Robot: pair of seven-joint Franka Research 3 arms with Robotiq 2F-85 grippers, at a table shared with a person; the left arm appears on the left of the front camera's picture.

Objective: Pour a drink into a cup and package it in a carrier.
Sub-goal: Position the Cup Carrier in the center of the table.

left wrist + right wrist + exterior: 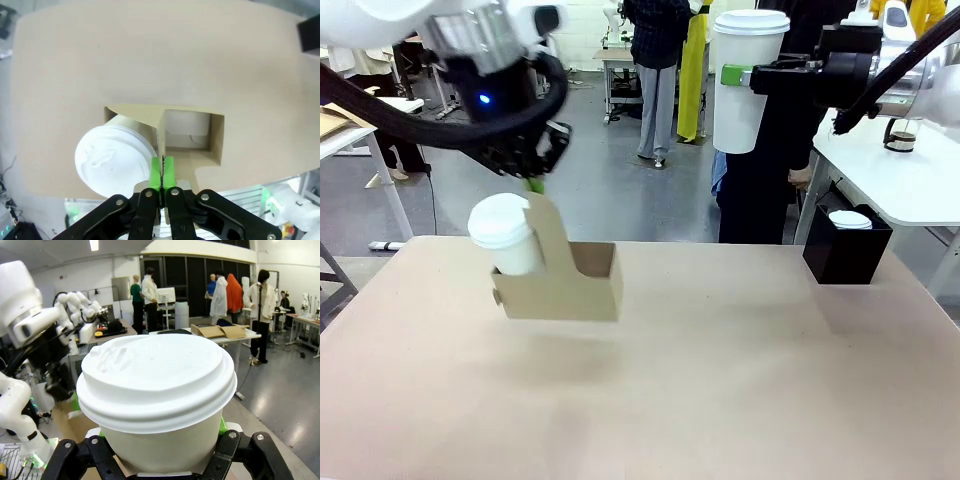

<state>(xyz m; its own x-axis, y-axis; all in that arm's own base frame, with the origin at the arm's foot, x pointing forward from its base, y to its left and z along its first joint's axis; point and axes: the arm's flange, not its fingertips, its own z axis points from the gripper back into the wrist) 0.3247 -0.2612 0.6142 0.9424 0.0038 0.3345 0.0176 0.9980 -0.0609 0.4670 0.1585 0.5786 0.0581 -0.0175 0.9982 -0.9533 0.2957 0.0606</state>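
Left wrist view: the left gripper [162,167] is pinched shut on the thin handle tab of the carrier [216,142], dangling it above the table [740,380] with one lidded cup [112,155] in a slot. That lopsided load could tilt the box, so the second cup [750,120], clamped high in the right gripper [748,75], might catch the empty slot's edge and tip.

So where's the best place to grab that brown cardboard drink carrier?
On the brown cardboard carrier, take the tall flat centre tab from above: it is thin, upright and stands between the slots. The left gripper pinches it so.
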